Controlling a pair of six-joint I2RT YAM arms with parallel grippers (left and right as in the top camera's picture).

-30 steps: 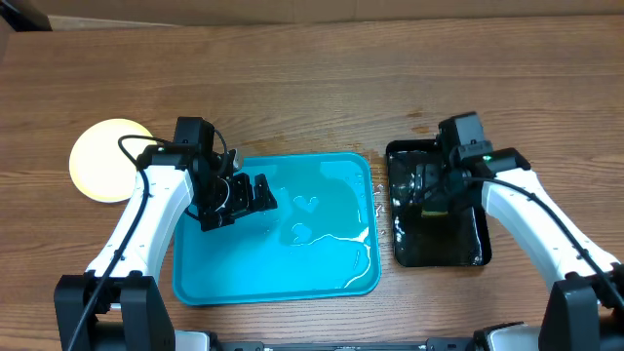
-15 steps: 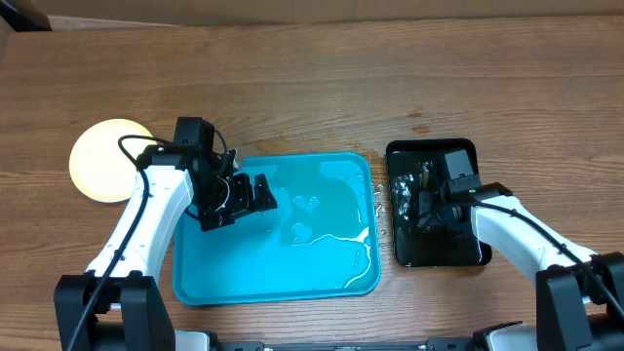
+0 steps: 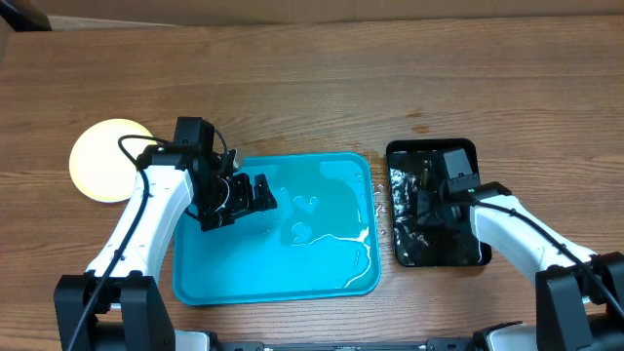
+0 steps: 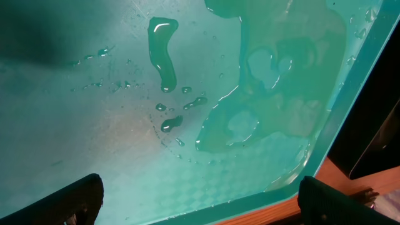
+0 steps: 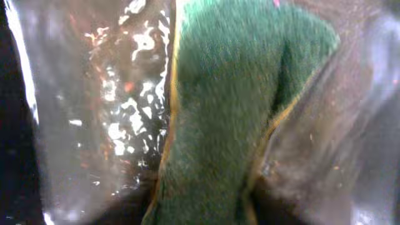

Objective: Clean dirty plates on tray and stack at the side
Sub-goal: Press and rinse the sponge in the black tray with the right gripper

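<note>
Overhead view: on the wooden table point(image 3: 312, 88), the turquoise tray point(image 3: 224, 283) at centre holds only pooled water point(image 4: 275, 94). The smaller black tray point(image 3: 478, 255) at right contains a wet green sponge point(image 5: 219, 112), apparently its resting spot. A pale yellow plate point(image 3: 102, 161) sits off the tray at upper left, seemingly the stacking side. The left gripper point(image 3: 255, 195) hovers over the turquoise tray, fingers spread. The right gripper point(image 3: 424, 203) reaches into the black tray, and whether it grips anything cannot be told.

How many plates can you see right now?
1: a pale yellow plate on the table left of the turquoise tray; others could lie hidden beneath it.
</note>
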